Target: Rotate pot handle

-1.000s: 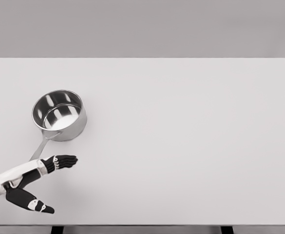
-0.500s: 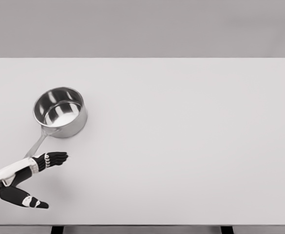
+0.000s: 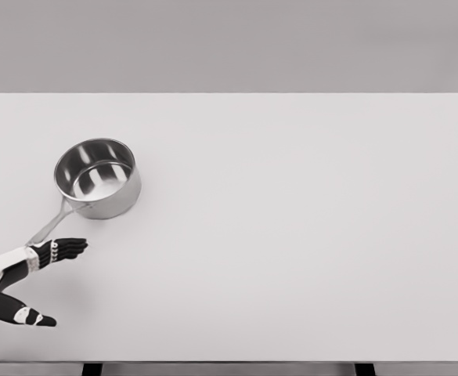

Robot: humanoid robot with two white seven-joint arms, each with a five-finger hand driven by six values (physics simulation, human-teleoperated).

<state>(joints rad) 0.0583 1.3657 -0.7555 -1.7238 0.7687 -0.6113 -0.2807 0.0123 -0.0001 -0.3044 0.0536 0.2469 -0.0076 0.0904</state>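
A shiny steel pot (image 3: 98,178) stands on the white table (image 3: 291,219) at the left. Its thin handle (image 3: 50,225) runs from the pot's near side down to the lower left. My left hand (image 3: 45,274) sits at the lower left edge, just past the handle's end. The fingers (image 3: 66,249) stretch out flat to the right and the thumb (image 3: 27,316) hangs apart below, so the hand is open and holds nothing. The handle's tip meets the hand near the wrist; whether they touch I cannot tell. The right arm is out of view.
The table's near edge (image 3: 229,361) runs along the bottom of the view, and its far edge (image 3: 229,94) meets a grey wall. Nothing but the pot stands on the tabletop.
My left hand has drawn back to the left and slightly up. The pot's handle has swung clockwise toward the left, and the pot body has shifted a little up.
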